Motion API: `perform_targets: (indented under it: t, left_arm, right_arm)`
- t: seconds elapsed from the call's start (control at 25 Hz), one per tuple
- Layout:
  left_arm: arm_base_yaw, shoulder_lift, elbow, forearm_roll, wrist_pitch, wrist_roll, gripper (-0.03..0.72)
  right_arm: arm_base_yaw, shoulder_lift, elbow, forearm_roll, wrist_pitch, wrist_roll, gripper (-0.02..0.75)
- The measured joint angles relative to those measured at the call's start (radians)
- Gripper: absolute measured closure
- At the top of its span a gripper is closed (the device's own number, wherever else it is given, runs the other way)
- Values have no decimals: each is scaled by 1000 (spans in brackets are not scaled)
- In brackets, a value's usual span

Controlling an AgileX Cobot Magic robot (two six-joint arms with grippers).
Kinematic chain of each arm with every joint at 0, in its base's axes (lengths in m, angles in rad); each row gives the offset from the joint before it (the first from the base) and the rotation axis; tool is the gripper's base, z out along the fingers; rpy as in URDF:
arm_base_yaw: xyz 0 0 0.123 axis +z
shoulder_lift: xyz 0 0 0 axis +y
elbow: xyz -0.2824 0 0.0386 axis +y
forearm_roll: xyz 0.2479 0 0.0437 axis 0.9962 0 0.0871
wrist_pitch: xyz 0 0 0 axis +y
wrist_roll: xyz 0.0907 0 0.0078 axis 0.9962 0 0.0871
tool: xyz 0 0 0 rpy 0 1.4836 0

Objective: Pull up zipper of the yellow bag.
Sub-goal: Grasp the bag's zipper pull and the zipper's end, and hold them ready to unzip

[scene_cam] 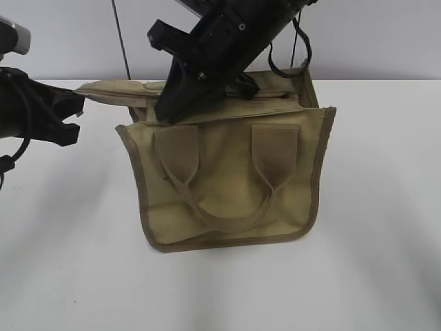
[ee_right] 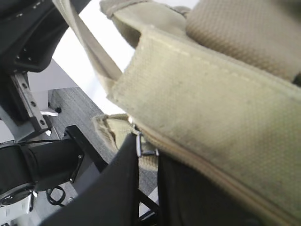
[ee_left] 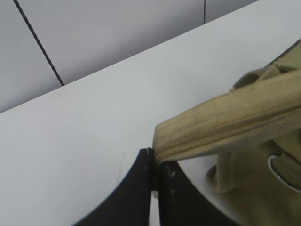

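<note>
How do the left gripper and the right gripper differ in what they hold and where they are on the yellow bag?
The left gripper is shut on the far end of the khaki zipper strip, out to the left of the yellow bag; the right gripper is at the small silver pull, over the bag's top. The left gripper comes in low from the side; the right gripper slants down from above. Both are black, with fingers close together.

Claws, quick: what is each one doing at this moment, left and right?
Left claw: closed, pinching the end of the zipper strip of the yellow bag.
Right claw: closed on the silver zipper pull.
</note>
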Motion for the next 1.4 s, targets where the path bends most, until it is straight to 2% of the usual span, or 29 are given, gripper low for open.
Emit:
perform_targets:
  t: [0.32,0.48,0.76,0.92,1.24,1.32,1.4]
  left_arm:
    - [-1,0,0,-25,-3,1,692]
    - [0,0,0,-39,18,1,692]
    - [2,0,0,-45,37,1,692]
    - [5,0,0,-46,35,0,692]
    - [5,0,0,-52,24,0,692]
    - [5,0,0,-53,24,0,680]
    - [12,0,0,-69,48,0,625]
  right_arm:
    - [-102,-50,5,-19,23,0,674]
    - [-126,-62,14,-80,37,2,674]
    - [-208,-138,125,-127,39,3,674]
    - [-260,-170,134,-140,46,3,674]
    - [-268,-185,138,-142,54,3,674]
    - [-268,-186,138,-142,54,3,652]
    - [-276,-190,138,-167,54,3,566]
